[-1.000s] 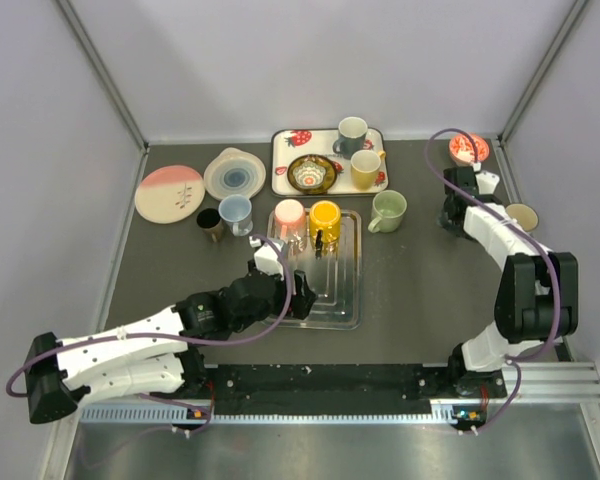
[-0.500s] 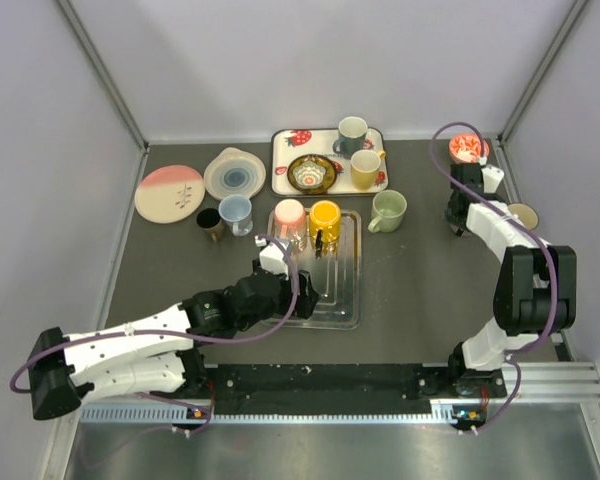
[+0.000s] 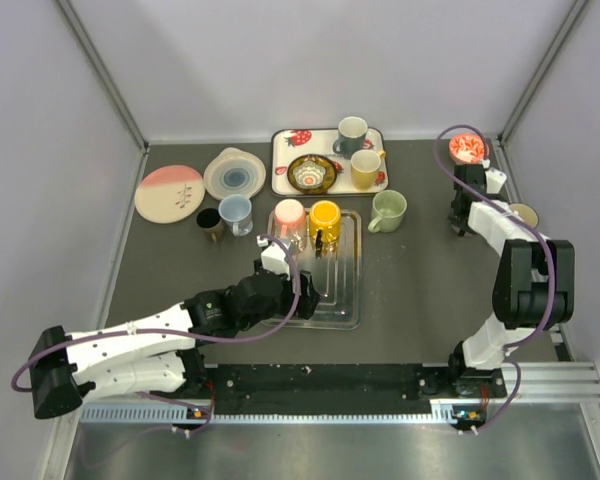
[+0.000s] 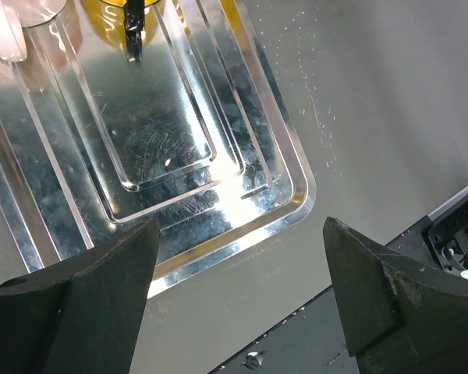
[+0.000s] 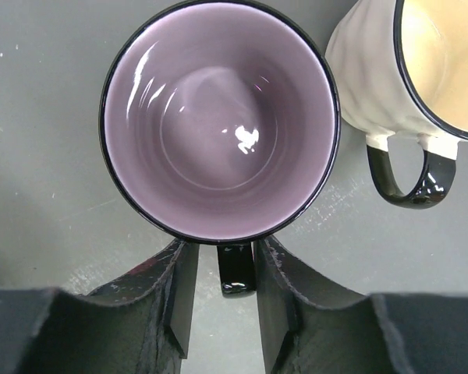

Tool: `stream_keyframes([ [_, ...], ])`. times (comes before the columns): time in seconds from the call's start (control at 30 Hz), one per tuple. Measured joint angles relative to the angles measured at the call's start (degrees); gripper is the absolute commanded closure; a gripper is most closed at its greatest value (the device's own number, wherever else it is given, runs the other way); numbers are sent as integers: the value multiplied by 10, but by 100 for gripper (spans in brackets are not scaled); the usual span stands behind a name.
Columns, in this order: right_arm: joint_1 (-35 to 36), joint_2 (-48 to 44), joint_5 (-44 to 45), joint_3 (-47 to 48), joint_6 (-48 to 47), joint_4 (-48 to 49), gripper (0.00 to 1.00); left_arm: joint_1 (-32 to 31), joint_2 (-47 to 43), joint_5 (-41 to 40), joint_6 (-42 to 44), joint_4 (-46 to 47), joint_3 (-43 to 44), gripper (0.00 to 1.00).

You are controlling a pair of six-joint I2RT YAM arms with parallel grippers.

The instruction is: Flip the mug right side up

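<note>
Because its handle (image 5: 235,271) points to six o'clock, the upright purple-lined mug (image 5: 218,117) is straddled there by the right gripper (image 5: 224,253), jaws narrow, grip unclear, while the left gripper (image 4: 242,234) hangs wide open, empty, over the tray (image 4: 285,206).

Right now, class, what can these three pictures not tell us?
- Right wrist view: whether the right gripper pinches the handle of the purple mug; too close to judge.
- Right wrist view: cream mug, cut by the right edge.
- Left wrist view: yellow mug, cut at the top.
- Top view: purple mug, hidden under the right arm.
</note>
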Motion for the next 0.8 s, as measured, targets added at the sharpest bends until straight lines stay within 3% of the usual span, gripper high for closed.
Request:
stream_keyframes([
  [0.2, -1, 4, 0, 0, -4, 0, 83, 0, 0, 0, 0, 0, 0, 10],
  [0.3, -2, 5, 0, 0, -5, 4, 100, 0, 0, 0, 0, 0, 0, 10],
  [0.63, -4, -6, -11, -5, -4, -3, 100, 0, 0, 0, -1, 1, -4, 10],
  [0.8, 10, -80, -31, -33, -2, -51, 100, 0, -2, 0, -1, 9, -4, 10],
])
